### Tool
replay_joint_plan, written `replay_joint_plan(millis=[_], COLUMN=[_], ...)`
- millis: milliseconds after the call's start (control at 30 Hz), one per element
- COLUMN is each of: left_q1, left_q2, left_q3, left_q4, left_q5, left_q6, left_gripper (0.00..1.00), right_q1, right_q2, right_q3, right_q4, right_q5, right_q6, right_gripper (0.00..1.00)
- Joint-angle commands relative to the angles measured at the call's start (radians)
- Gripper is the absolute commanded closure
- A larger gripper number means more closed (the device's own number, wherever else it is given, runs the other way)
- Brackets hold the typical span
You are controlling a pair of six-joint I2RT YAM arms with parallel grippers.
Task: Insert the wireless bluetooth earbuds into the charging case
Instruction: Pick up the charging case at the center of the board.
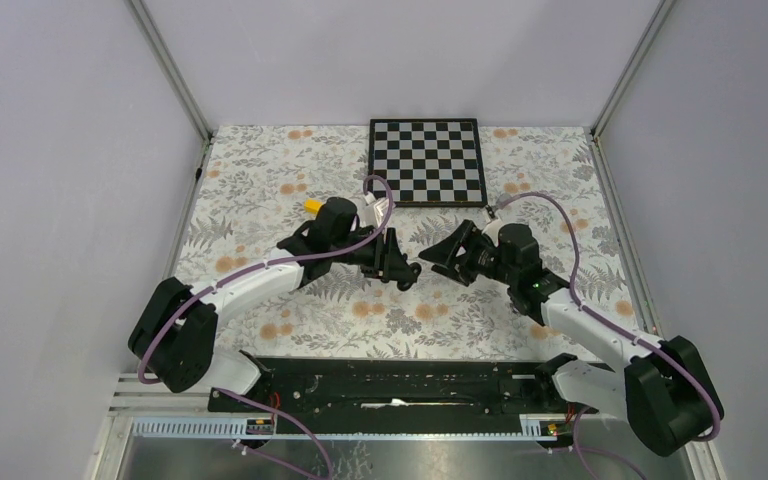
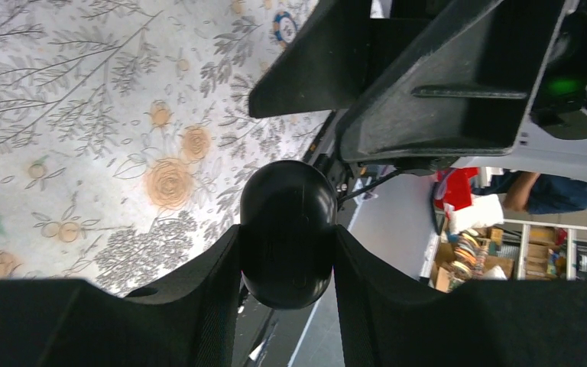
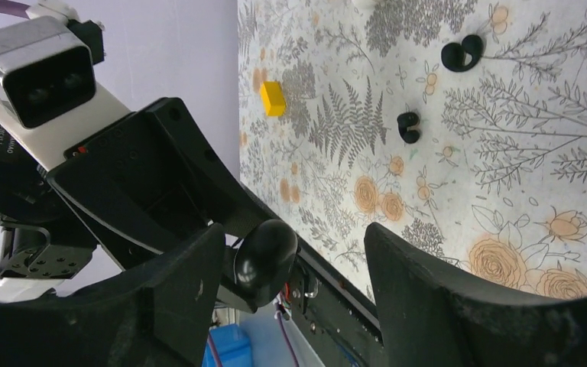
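"Earbuds, the tiny bean-shaped plastic buds: where are they?"

"Your right wrist camera shows one small black bud lying on the floral-patterned table, well apart from the case. Past it lies a larger black curled piece; I cannot tell you whether that is a bud. A white scrap is cut off by the top edge, with too little showing to name it. A yellow block sits near the table's side. From overhead you cannot make out the small dark pieces at all."

"And the charging case?"

"Your left end effector is clamped on a glossy black rounded charging case, one finger on each flank, raised over the table. Only its domed end shows, so you cannot tell whether the lid is up."

"The right side?"

"Your right end effector faces the case with its jaws standing wide and nothing gripped. The case sits just beyond the fingertips, nearer one finger, and whether it touches that finger is hidden. A black-and-white chessboard lies at the table's far edge."
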Motion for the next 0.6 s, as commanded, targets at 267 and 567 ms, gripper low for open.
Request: replay_joint_plan(millis=[267,567], left_q1=[-0.021,-0.048], left_q2=[-0.008,-0.017], left_q3=[0.070,0.085], left_q4=[-0.088,-0.124], left_q5=[-0.116,-0.160], left_q6=[0.118,0.159], left_gripper=[0.83,0.83], right_q1=[0.030,0.085], right_q2=[0.080,0.154], right_q3=[0.072,0.083], right_q4=[0.067,0.132], right_q5=[-0.129,-0.152], right_q6=[0.021,0.053], right_gripper=[0.28,0.40])
